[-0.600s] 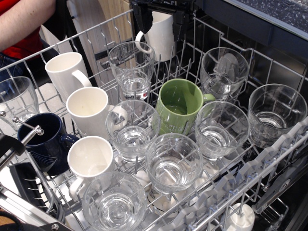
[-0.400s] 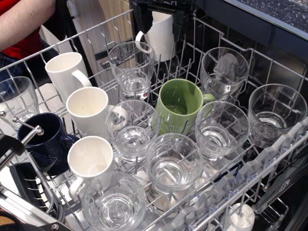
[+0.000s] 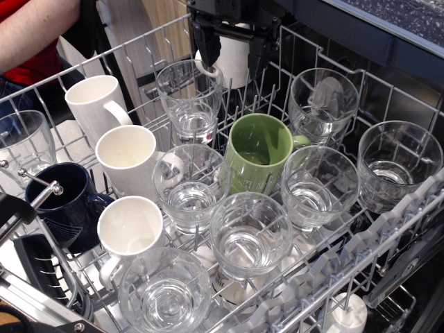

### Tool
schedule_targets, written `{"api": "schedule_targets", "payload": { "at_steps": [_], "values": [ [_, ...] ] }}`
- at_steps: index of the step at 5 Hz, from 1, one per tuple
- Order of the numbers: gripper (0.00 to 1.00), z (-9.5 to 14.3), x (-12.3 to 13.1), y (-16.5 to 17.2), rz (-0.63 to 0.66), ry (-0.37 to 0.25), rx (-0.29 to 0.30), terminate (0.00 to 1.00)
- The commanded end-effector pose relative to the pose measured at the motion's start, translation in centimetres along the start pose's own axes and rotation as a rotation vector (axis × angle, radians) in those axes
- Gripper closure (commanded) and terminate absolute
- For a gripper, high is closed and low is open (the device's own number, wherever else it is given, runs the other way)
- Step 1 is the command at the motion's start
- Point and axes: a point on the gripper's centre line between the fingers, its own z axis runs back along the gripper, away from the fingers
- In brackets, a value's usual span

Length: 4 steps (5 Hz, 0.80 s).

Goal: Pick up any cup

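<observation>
In the wire rack [image 3: 416, 208], the cup [image 3: 258, 154] stands mid-rack. Tumblers sit just left [image 3: 189, 186], right [image 3: 319, 186], before [image 3: 250, 234] and behind-left [image 3: 190, 99] of it. Behind it, the pincer [image 3: 232, 50] straddles a mug [image 3: 232, 59]

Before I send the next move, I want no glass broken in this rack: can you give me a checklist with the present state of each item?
1. Hand open: ok, its fingers stand apart on either side of a white mug at the back of the rack.
2. Hand over the green mug: not ok, it is behind it, farther back.
3. Green mug upright, mouth free: ok.
4. Room around the green mug: not ok, glass tumblers crowd it closely.
5. Handle reachable: cannot tell, it points toward a tumbler.
6. Hand touching the white mug: cannot tell.
</observation>
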Motion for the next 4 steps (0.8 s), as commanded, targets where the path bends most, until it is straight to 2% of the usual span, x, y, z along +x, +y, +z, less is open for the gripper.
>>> {"api": "schedule_targets", "payload": {
  "at_steps": [1,2,3,4],
  "values": [
    [0.00,-1.5,1.0,0.5,0.009,-0.095,0.017,0.00],
    [0.00,-3.5,1.2,0.4,0.006,-0.106,0.047,0.00],
    [0.00,-5.5,1.5,0.4,0.014,-0.156,0.078,0.00],
    [0.00,-7.3,1.8,0.6,0.004,-0.155,0.127,0.00]
  ]
}}
